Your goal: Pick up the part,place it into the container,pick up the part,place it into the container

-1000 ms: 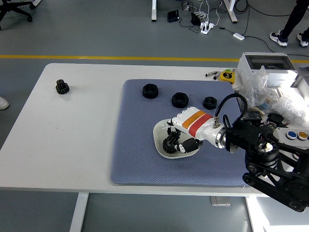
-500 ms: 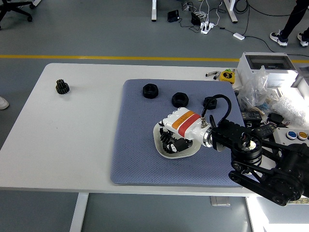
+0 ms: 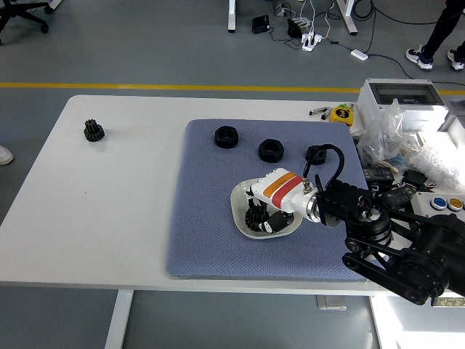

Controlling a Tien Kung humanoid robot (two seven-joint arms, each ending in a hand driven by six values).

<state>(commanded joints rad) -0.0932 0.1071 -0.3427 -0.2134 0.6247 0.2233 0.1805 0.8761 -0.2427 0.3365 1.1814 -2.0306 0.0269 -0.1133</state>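
My right hand (image 3: 263,218), white with an orange-red band, reaches in from the right and hangs low over the white bowl (image 3: 235,206) in the middle of the blue mat (image 3: 207,233). Its fingers curl down into the bowl around a black gear (image 3: 253,216), which sits at the bowl's left side, partly hidden by the fingers. Three black nuts lie along the mat's far edge: one (image 3: 227,136) at the left, one (image 3: 270,150) in the middle, and one (image 3: 316,154) partly behind the arm's cable. Another black gear (image 3: 93,130) stands on the bare table at the far left.
A grey box (image 3: 401,98), crumpled plastic bags (image 3: 407,149) and a button panel (image 3: 445,203) crowd the table's right end. A yellow tape measure (image 3: 341,114) and pens lie beyond the mat's far right corner. A person's feet show at the top right.
The right hand lowered into the bowl, carrying the gear, then tilted and eased back slightly. The forearm has drawn in closer to the bowl.
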